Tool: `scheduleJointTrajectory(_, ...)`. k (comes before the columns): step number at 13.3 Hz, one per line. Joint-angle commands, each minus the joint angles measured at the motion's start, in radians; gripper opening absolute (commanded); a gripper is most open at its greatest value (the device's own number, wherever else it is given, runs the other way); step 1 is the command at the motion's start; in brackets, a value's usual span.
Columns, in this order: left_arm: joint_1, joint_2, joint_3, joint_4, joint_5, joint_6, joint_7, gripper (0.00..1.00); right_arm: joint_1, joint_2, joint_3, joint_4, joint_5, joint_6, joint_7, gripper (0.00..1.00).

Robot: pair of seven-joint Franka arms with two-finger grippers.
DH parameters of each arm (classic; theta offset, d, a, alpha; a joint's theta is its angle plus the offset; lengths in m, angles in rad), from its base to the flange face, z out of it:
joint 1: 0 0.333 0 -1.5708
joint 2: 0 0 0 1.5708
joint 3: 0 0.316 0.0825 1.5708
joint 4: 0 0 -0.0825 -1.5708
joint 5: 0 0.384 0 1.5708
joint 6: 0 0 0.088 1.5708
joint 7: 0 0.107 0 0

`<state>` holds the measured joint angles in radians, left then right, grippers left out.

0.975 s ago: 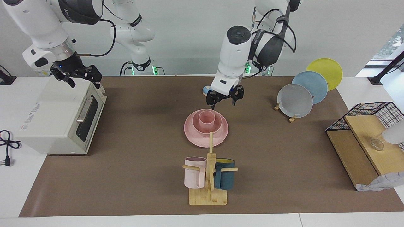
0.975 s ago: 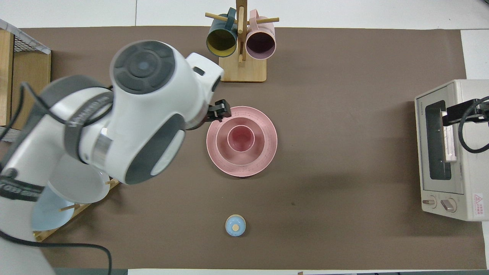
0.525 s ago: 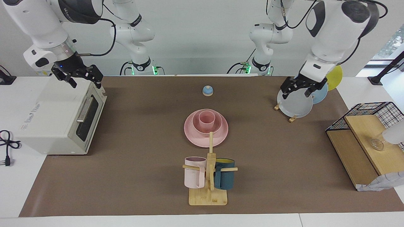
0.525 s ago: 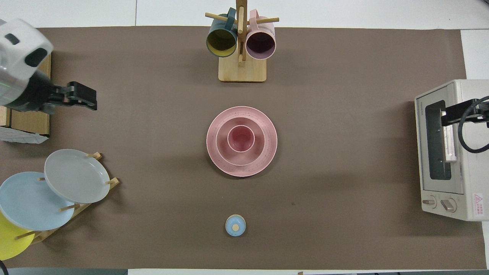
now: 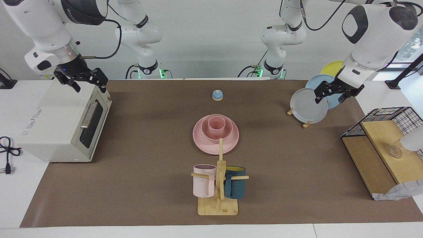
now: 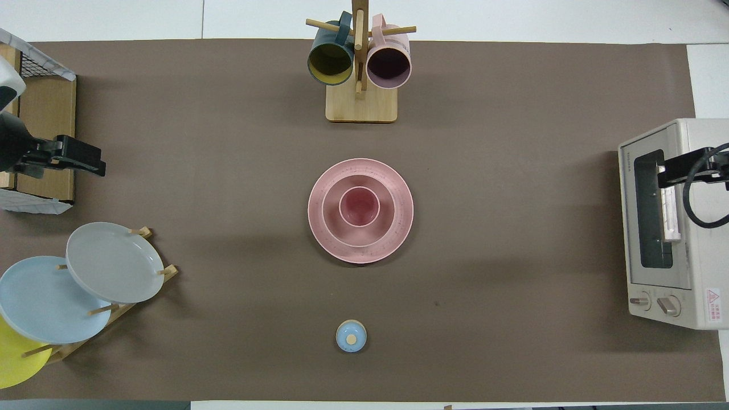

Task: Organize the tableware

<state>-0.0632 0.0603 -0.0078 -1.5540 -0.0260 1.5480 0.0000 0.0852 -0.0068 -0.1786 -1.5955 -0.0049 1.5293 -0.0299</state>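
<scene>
Nesting: cup (image 5: 216,124) in bowl (image 5: 206,131) on plate (image 5: 231,141).

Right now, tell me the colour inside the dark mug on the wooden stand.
Yellow inside the dark teal mug; clearest in the overhead view.

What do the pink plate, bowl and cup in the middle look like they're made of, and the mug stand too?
The pink plate, bowl and cup look like matte plastic or a fibre composite: even colour, no glare, faint dark speckles on the plate. Glazed ceramic seems unlikely, though it can't be ruled out. The mug stand looks like pale unpainted wood or bamboo, with light grain on its base.
</scene>
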Motion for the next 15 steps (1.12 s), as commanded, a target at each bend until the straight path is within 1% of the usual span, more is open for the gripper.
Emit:
scheduleJointTrajectory(1, -0.049, -0.013, 0.003, 0.054, 0.009, -0.136, -0.035, 1.00, -0.005, -0.010, 0.005, -0.001, 0.022, -0.006, 0.008, 1.00)
scheduleJointTrajectory(2, -0.064, -0.011, 0.003, 0.077, 0.009, -0.179, -0.050, 1.00, -0.007, -0.010, 0.005, -0.001, 0.022, -0.005, 0.010, 1.00)
scheduleJointTrajectory(3, -0.069, -0.028, 0.005, 0.071, 0.011, -0.193, -0.063, 1.00, -0.005, -0.012, 0.005, -0.001, 0.022, -0.006, 0.008, 1.00)
scheduleJointTrajectory(4, -0.058, -0.057, 0.003, 0.042, 0.011, -0.200, -0.064, 1.00, -0.005, -0.010, 0.005, -0.001, 0.020, -0.009, 0.008, 1.00)
scheduleJointTrajectory(6, -0.046, -0.118, -0.003, -0.073, 0.011, -0.149, -0.069, 1.00, -0.005, -0.012, 0.005, -0.001, 0.020, -0.008, 0.008, 1.00)
scheduleJointTrajectory(7, -0.024, -0.125, -0.011, -0.089, 0.009, -0.120, -0.069, 1.00, -0.005, -0.010, 0.005, -0.001, 0.020, -0.008, 0.008, 1.00)
scheduleJointTrajectory(9, 0.025, -0.134, -0.052, -0.083, 0.005, -0.106, -0.064, 1.00, -0.004, -0.010, 0.007, 0.000, 0.020, -0.009, 0.008, 1.00)
scheduleJointTrajectory(11, 0.028, -0.129, -0.055, -0.042, -0.014, -0.115, -0.066, 1.00, -0.004, -0.010, 0.007, 0.000, 0.020, -0.008, 0.008, 1.00)
scheduleJointTrajectory(15, 0.032, -0.131, -0.055, -0.049, -0.017, -0.091, -0.066, 1.00, -0.004, -0.010, 0.007, 0.000, 0.019, -0.009, 0.008, 1.00)
